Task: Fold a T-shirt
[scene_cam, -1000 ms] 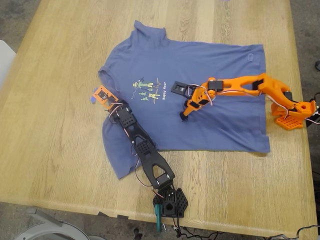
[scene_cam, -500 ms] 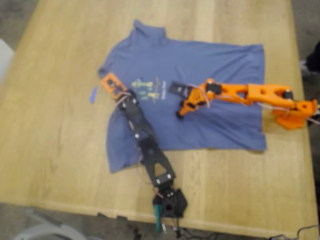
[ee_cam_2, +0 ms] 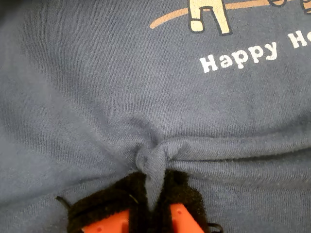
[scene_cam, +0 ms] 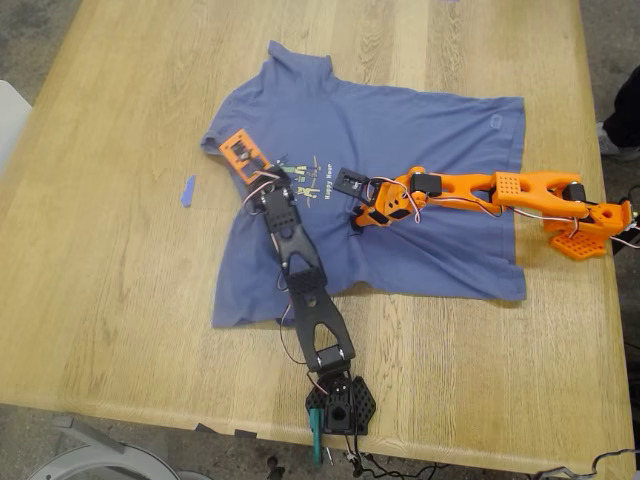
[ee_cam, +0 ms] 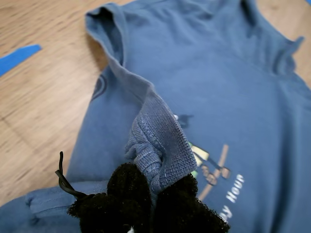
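The slate-blue T-shirt lies spread on the wooden table, its chest print partly hidden behind the black arm. My first gripper, on the black arm, is shut on a bunched sleeve hem held over the chest; its black pads clamp the cloth in the first wrist view. My second gripper, on the orange arm, is shut on a pinched fold of the shirt's front just below the "Happy" lettering. Both grippers are near the shirt's middle, a short way apart.
A small blue tape strip lies on the bare table at the exterior view's left of the shirt; it also shows in the first wrist view. The black arm's base stands at the front edge, the orange base at the right.
My first gripper has carried the sleeve up and to the exterior view's right, onto the chest. My second gripper has stretched out leftward with its fold, and the shirt's lower edge has shifted.
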`<state>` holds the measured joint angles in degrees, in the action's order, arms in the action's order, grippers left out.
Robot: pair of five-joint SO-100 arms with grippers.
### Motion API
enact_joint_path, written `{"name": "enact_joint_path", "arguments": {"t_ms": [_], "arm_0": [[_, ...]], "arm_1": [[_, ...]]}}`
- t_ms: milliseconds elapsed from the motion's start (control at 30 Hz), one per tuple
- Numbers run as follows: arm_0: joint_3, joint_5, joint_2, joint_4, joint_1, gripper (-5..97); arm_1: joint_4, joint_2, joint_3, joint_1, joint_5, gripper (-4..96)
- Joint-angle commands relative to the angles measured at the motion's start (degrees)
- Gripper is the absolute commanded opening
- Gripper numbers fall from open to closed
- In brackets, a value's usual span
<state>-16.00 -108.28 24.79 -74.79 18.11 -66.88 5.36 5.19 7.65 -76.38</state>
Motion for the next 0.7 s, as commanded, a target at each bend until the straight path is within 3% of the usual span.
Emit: {"name": "enact_joint_path", "arguments": {"t_ms": [0,667], "arm_0": [[-3.52,-1.05,14.94,-1.05,-4.13,0],[-3.34,-1.05,26.81,-11.87,-22.94,0]], "arm_1": [[-2.90,-1.23,2.29,-2.02,-0.18,0.2],[-7.56,8.26,2.29,-28.56,1.41,-0.1]]}}
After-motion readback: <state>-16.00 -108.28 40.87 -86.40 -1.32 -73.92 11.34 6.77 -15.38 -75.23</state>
